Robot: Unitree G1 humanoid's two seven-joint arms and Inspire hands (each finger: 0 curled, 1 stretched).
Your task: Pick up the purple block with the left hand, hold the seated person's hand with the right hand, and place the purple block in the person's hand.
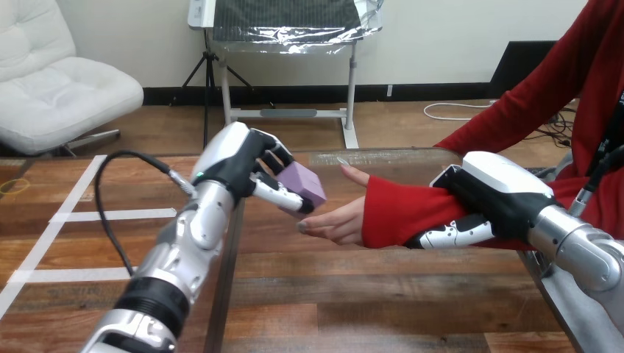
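The purple block (305, 185) sits above the worktop (368, 301), just left of and slightly above the person's hand (335, 219), pinched between the curled fingers and thumb of the left robot hand (246, 165). It looks light, rigid and smooth, so opposite flat faces are the best hold. Further right, the right robot hand (489, 198) has its fingers wrapped round the person's red-sleeved forearm, behind the open palm.

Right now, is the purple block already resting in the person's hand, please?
No, the left hand grips the purple block close to the person's open hand.
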